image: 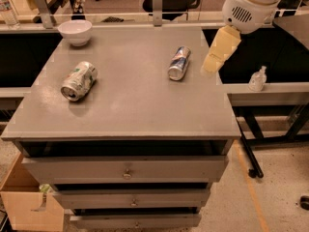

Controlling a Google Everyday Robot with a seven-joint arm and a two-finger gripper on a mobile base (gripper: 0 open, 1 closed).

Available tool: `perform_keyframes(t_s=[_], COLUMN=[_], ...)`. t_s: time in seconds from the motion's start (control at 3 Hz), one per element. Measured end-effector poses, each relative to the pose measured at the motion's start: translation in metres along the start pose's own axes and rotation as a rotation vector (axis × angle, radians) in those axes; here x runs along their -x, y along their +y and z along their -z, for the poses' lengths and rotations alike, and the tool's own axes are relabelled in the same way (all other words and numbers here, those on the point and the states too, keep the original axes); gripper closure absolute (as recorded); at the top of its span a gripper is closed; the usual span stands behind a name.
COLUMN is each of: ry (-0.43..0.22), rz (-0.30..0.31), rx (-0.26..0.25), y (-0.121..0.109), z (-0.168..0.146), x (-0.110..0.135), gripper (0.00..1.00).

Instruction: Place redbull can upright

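Redbull can: the redbull can (179, 63) is lying on its side on the worktop (130, 105), in the far right part, clear of everything else.
Long axis: it runs mostly front to back across the worktop, the far end leaning a little toward the right in the camera view; a silver end faces the front edge.
Pincer position: my pincer (212, 64) hangs off the white arm head, over the right-hand edge of the worktop, just beside the can and apart from it.
Key relation: the can lies to the left of the pincer in the camera view, at about the same depth, so I judge the reach to be a short sideways shift and then a drop.
Approach call: I'd want to close across the narrow body, square to that long axis, or it may roll away.
Pincer state: I cannot tell whether it is open or closed; it reads as one pale shape. It carries nothing I can see and touches neither can nor worktop.
Task stage: can not yet grasped and not yet upright; this looks like the approach.
Others: a fatter silver can (78, 80) lies on its side well to the left, and a white bowl (75, 32) sits at the far left corner.
Risk: a slim round can on a smooth top, so a nudge could send it rolling.
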State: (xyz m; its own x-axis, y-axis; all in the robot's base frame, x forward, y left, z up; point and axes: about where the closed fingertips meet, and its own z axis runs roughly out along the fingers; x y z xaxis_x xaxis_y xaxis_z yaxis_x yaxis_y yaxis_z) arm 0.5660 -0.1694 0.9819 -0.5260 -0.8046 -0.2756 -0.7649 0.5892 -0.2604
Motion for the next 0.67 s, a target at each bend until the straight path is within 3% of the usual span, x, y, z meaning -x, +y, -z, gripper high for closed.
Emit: perform_keyframes(t_s=[0.33,0.67], ry=[-0.035,-0.062], rz=[-0.065,-0.166], rx=[0.01,0.037], y=[-0.005,-0.012], z=[-0.009,-0.028], x=[0.015,0.049], gripper=[0.0,0.0])
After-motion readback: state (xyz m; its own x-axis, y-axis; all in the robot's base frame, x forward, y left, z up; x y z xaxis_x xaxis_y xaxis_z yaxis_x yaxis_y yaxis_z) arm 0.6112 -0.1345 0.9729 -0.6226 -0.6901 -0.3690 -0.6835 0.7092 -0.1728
